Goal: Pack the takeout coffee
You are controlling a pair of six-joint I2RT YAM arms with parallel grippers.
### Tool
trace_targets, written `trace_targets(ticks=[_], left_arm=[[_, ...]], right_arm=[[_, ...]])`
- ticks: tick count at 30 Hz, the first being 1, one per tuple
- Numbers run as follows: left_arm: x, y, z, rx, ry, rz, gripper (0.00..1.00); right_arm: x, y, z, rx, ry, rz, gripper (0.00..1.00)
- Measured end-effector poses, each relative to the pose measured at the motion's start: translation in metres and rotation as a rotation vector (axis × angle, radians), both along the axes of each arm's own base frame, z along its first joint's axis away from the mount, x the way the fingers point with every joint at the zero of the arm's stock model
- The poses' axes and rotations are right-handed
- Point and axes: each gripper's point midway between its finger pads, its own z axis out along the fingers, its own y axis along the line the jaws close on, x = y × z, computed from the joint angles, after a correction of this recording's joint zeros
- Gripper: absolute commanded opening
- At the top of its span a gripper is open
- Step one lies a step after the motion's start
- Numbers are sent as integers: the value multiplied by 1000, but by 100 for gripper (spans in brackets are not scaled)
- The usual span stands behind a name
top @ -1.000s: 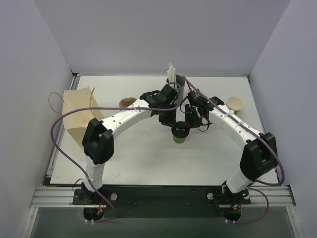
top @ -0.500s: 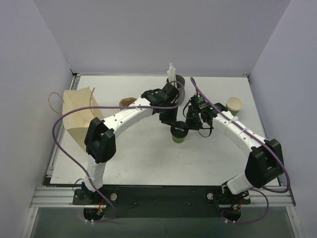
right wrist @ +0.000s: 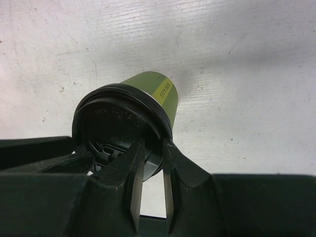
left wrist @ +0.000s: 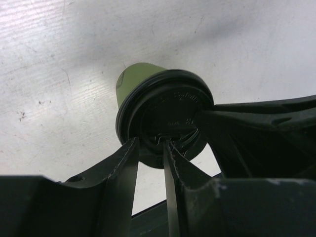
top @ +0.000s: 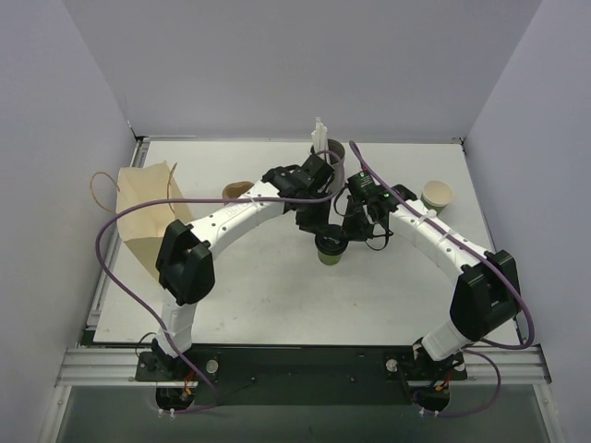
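Note:
The takeout coffee (top: 331,252), a small green cup (right wrist: 154,90) with a round black lid (right wrist: 116,118), stands mid-table between both grippers. My right gripper (right wrist: 153,143) is shut on the lid's rim, one finger on the lid top and one outside the edge; it comes in from the right (top: 347,231). My left gripper (left wrist: 150,144) straddles the opposite side of the lid (left wrist: 170,101) with its fingers only a little apart, so it is mostly shut; from above it sits just behind the cup (top: 320,229). The cup's tan rim is hidden under the lid.
A brown paper bag (top: 148,217) stands open at the left edge. A grey cup with white straws (top: 325,148) is right behind the left wrist. A spare paper cup (top: 437,194) sits at the right, and a small brown item (top: 236,191) lies left of centre.
The left gripper's fingers have spread a little on the lid. The right wrist has shifted slightly left toward the cup, which has nudged a touch leftward.

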Motion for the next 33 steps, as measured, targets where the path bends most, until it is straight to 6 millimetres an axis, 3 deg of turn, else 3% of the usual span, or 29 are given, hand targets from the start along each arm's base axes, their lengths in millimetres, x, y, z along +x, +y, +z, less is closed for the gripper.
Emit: trace_targets(ticks=[2, 6, 13, 21, 33], left_arm=[[-3, 5, 1, -1, 4, 15, 31], [-9, 24, 4, -12, 20, 70, 31], [1, 46, 10, -62, 17, 150, 31], [-9, 34, -6, -144, 85, 135, 31], [-9, 19, -12, -248, 126, 141, 31]], right_arm=[[0, 0, 0, -7, 1, 1, 16], [0, 3, 0, -16, 5, 6, 15], [1, 4, 0, -21, 8, 8, 15], [1, 4, 0, -22, 9, 9, 15], [1, 4, 0, -22, 9, 9, 15]])
